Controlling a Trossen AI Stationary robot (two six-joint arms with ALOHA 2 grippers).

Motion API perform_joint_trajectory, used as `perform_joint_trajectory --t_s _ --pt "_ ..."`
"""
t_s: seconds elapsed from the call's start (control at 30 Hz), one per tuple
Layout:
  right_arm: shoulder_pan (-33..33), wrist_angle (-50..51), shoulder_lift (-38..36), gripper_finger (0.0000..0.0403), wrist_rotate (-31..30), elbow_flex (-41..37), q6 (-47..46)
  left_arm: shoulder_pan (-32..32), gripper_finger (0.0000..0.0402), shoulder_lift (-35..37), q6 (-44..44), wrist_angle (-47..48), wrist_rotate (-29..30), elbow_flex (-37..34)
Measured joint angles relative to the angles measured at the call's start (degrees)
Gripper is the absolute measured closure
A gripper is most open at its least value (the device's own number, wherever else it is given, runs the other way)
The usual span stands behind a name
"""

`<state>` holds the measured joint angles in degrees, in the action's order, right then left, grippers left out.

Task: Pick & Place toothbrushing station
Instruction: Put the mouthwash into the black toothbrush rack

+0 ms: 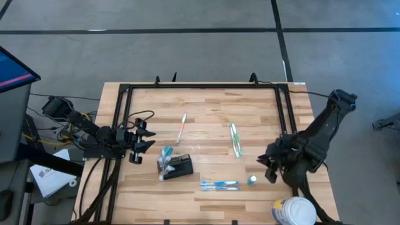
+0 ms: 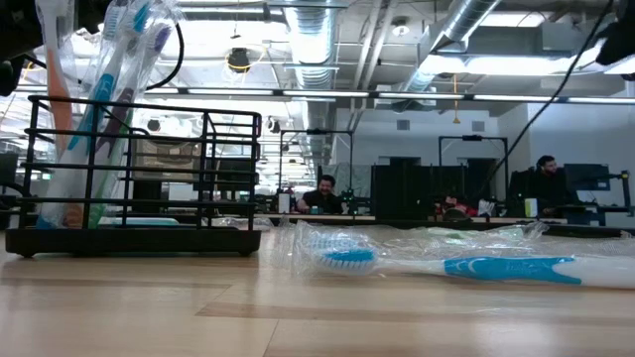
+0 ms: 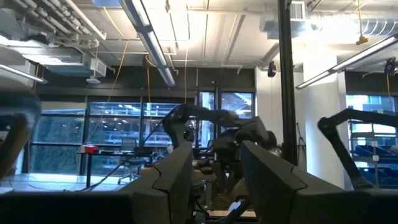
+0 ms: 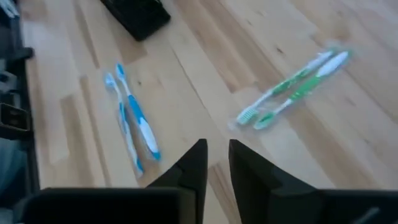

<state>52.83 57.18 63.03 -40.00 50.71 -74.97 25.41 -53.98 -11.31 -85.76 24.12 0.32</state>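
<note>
The toothbrushing station [image 1: 181,167] is a small black holder that stands on the table, left of the middle. Wrapped toothbrushes [image 1: 165,159] stand in its left end. In the low view it is a black wire rack [image 2: 139,178] with wrapped brushes [image 2: 99,89] in it. It also shows in the right wrist view [image 4: 137,14]. My left gripper [image 1: 147,136] is open and empty, just left of the station and a little farther back; its fingers also show in the left wrist view [image 3: 217,168]. My right gripper [image 1: 267,167] is at the table's right, empty, with a narrow gap between its fingertips [image 4: 216,155].
Two blue toothbrushes [image 1: 220,184] lie near the front edge. A green pair [image 1: 235,139] and an orange-white brush [image 1: 182,128] lie farther back. A small teal-white thing [image 1: 252,180] lies by my right gripper. A white round tub [image 1: 292,211] stands at the near right corner. A black frame [image 1: 203,86] rims the table.
</note>
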Motion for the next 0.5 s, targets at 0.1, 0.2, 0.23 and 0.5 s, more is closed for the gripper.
perform_joint_trajectory --t_s 0.1,0.2,0.23,0.5 --pt "1.3 -5.3 -4.8 0.0356 -1.1 -5.5 1.2 0.0 0.0270 0.0 -0.1 0.0 0.0 0.0" --pt "2.5 -9.2 -7.4 0.0362 -2.1 -9.7 1.9 0.0 0.0270 0.0 0.0 0.1 0.0 0.0" --pt "2.9 -10.0 -7.8 0.0364 -2.0 -11.0 1.8 0.0 0.0270 0.0 0.3 0.4 0.0 0.0" --pt "5.6 -9.9 -6.8 0.0367 -1.6 -15.6 -6.1 0.0 0.0270 0.0 2.8 1.1 -0.2 0.0"
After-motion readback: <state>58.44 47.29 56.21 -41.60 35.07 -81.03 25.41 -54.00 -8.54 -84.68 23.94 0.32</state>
